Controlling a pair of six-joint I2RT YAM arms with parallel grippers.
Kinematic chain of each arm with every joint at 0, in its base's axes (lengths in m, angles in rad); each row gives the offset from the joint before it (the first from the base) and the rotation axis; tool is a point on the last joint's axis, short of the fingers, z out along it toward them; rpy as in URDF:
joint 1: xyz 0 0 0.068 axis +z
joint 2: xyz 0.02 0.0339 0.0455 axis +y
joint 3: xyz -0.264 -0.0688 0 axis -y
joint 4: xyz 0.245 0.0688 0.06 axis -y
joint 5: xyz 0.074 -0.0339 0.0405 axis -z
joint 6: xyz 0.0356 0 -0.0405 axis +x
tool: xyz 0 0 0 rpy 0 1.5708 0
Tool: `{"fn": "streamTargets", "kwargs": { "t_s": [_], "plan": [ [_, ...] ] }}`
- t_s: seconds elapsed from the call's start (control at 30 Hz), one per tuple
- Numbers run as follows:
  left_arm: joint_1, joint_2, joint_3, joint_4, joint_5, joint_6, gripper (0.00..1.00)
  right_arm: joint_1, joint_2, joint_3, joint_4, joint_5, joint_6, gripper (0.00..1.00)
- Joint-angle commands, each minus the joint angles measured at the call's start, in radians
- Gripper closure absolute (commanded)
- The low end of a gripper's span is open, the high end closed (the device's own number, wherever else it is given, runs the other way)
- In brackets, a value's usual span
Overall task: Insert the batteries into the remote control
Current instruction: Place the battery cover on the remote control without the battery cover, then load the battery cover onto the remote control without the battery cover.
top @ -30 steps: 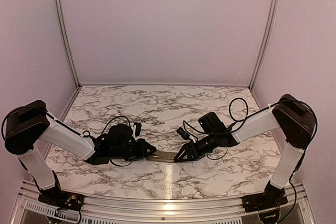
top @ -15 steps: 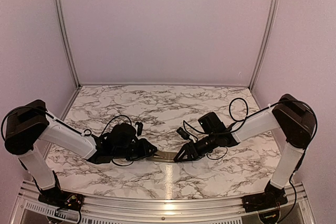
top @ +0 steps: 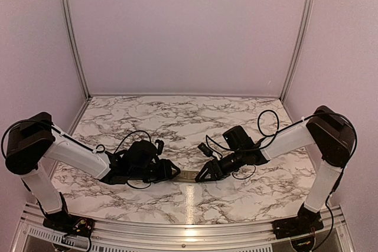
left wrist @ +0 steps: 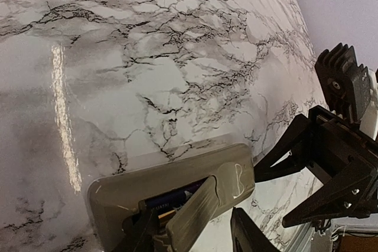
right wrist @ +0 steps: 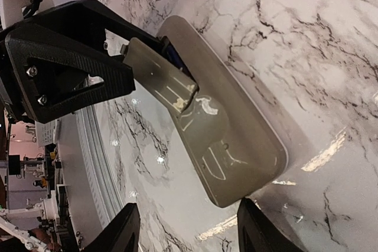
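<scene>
remote control point(left wrist: 130, 187) is laid back-up at 6 o'clock on the table point(top: 177, 116) | one battery point(left wrist: 171, 198) is seen inside, a second cannot be told | cover point(left wrist: 198, 213) is leaned on top, not clicked in | left gripper point(top: 173, 171) is spread, cover not pinched | right gripper point(top: 201, 176) is spread, nothing held

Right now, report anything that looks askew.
The cover lies crooked across the back of the remote, not seated over the recess. A battery shows beside its edge.
</scene>
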State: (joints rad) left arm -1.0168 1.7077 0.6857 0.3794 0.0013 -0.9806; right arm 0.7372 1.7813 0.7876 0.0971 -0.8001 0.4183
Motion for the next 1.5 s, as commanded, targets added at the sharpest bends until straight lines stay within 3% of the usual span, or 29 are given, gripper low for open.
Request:
{"fn": "streamTargets", "kwargs": {
  "t_s": [0.0, 0.6, 1.07, 1.47],
  "plan": [
    [-0.002, -0.021, 0.021, -0.164, -0.055, 0.056, 0.55, 0.009, 0.001, 0.027, 0.023, -0.006, -0.01, 0.45],
    [-0.02, -0.093, 0.095, -0.377, -0.216, 0.157, 0.49, 0.007, -0.01, 0.033, -0.002, 0.015, -0.027, 0.45],
    [-0.02, -0.08, 0.115, -0.348, -0.193, 0.231, 0.72, 0.001, -0.011, 0.042, -0.018, 0.03, -0.036, 0.46],
    [-0.02, -0.036, 0.13, -0.335, -0.162, 0.229, 0.77, 0.001, -0.006, 0.046, -0.022, 0.022, -0.039, 0.48]
  ]
}}
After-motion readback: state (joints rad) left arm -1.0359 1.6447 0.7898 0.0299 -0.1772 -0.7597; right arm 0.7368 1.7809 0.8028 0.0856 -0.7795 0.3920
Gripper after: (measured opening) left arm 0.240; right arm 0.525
